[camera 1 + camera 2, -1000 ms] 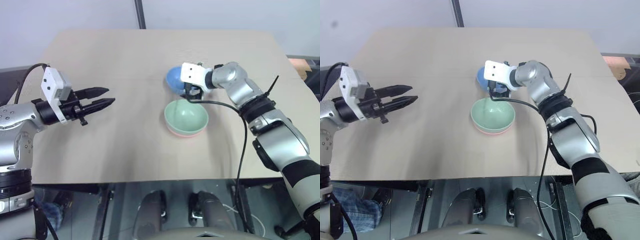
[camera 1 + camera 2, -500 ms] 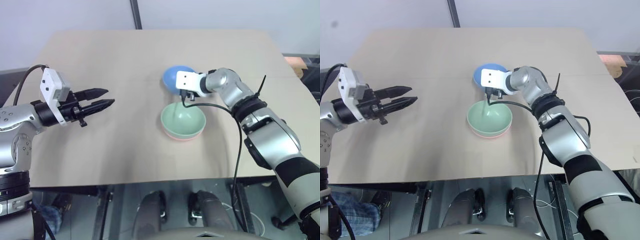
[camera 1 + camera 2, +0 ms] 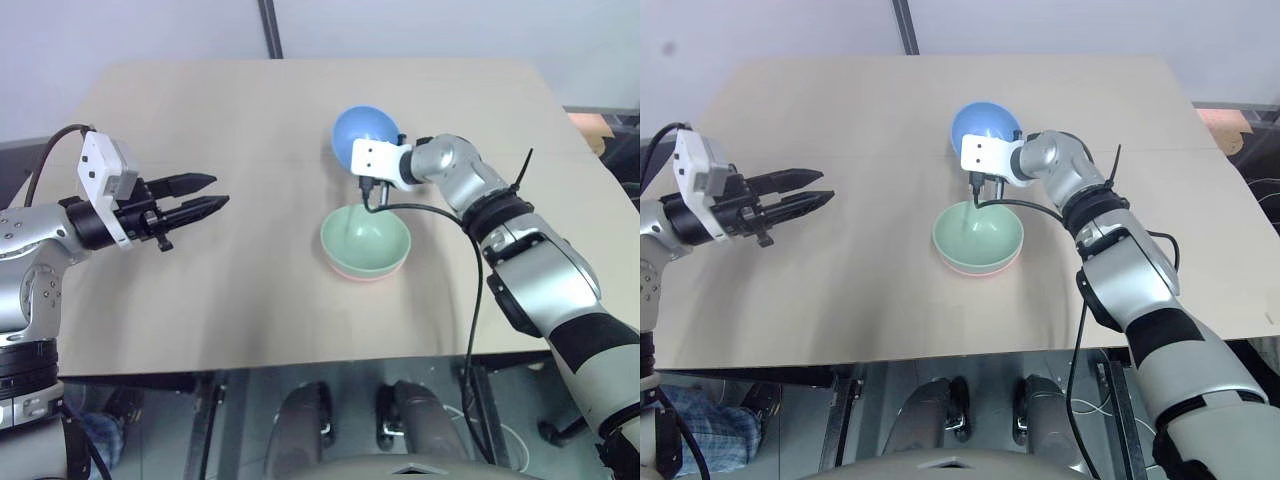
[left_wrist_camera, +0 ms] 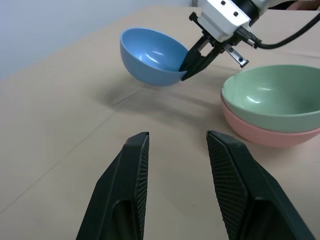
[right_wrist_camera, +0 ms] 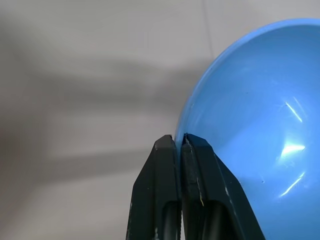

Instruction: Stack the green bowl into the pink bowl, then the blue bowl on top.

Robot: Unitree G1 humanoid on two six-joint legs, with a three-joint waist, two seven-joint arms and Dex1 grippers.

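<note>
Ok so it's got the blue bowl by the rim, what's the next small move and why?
Probably carry the blue bowl sideways over the green bowl. The right gripper pinches its rim, the bowl hangs tilted off the table, and green already sits in the pink bowl.

A plain beige table (image 3: 250, 110) seen from above, a dark vertical post (image 3: 270, 28) set behind its far edge, a pale wall (image 3: 120, 25) beyond
</note>
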